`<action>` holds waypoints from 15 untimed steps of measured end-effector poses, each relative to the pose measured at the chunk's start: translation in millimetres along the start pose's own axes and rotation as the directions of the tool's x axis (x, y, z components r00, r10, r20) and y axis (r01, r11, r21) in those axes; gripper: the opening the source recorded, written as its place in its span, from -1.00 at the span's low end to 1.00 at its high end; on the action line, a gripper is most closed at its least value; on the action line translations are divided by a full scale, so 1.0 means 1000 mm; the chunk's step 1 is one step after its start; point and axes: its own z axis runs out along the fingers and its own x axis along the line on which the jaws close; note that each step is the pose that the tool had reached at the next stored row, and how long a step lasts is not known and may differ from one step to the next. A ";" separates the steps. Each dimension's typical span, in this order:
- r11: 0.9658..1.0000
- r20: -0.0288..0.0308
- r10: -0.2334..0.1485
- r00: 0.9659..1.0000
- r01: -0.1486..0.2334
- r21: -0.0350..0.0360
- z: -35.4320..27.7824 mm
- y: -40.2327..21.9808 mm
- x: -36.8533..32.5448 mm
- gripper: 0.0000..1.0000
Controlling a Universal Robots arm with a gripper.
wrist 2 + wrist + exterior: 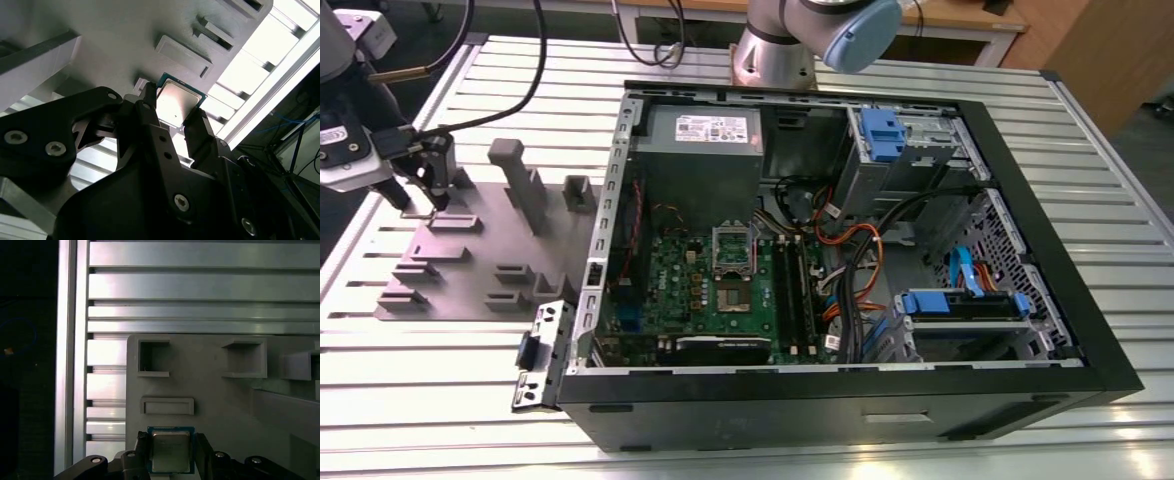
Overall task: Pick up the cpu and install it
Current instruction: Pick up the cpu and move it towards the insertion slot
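Black 2-finger gripper (174, 111) pinches the small flat square silvery-grey cpu (170, 450) by 2 opposite edges at the grey slotted tray (474, 265) (exterior view's left); a level, edge-only grip looks wisest.

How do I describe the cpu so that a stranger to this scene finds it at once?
Start from the open computer case; on the exterior view's left lies a grey fixture plate. Over it the gripper clasps the cpu, the only shiny square among dull grey blocks.
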 end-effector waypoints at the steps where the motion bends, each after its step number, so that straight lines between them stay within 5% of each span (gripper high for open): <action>1: 1.000 0.000 0.000 1.000 0.000 0.000 -0.0004 0.0000 0.0000 -0.06; 15: 1.000 0.000 0.000 1.000 0.000 0.000 -0.0044 0.0002 0.0000 -0.06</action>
